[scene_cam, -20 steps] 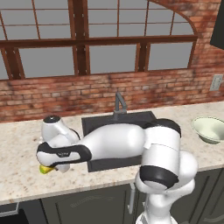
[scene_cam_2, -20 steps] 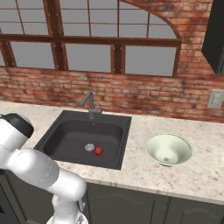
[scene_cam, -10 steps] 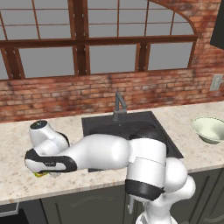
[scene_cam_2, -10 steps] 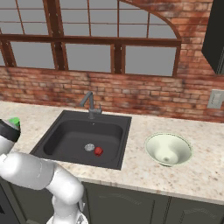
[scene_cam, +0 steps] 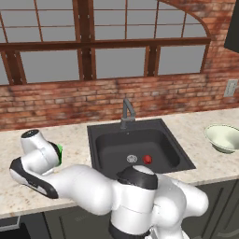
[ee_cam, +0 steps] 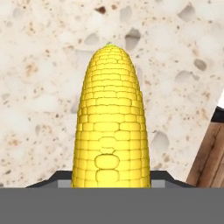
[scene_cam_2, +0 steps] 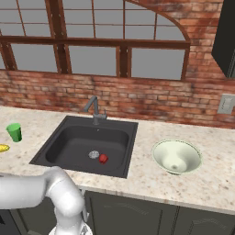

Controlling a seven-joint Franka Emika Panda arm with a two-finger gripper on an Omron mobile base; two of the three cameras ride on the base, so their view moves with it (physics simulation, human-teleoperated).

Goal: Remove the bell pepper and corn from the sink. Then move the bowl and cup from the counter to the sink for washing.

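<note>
The yellow corn [ee_cam: 111,131] stands between my gripper [ee_cam: 111,178] fingers, which are shut on it, close over the speckled counter [ee_cam: 39,65]. In the right base view the corn [scene_cam_2: 3,148] shows at the left edge, just in front of the green cup [scene_cam_2: 14,132]. From the left base view the cup [scene_cam: 59,154] peeks out behind my wrist, left of the sink [scene_cam: 116,140]. The red bell pepper [scene_cam_2: 103,158] lies in the sink [scene_cam_2: 69,137] beside the drain. The pale bowl [scene_cam_2: 176,156] sits on the counter right of the sink.
The grey faucet [scene_cam_2: 94,110] rises at the back of the sink. A brick wall and window run behind the counter. My arm [scene_cam: 93,186] stretches along the counter's front edge [scene_cam_2: 151,190] toward the left.
My arm has swung further left along the counter with the corn in the gripper. The hand is now beside the green cup, which shows fully in the right base view.
</note>
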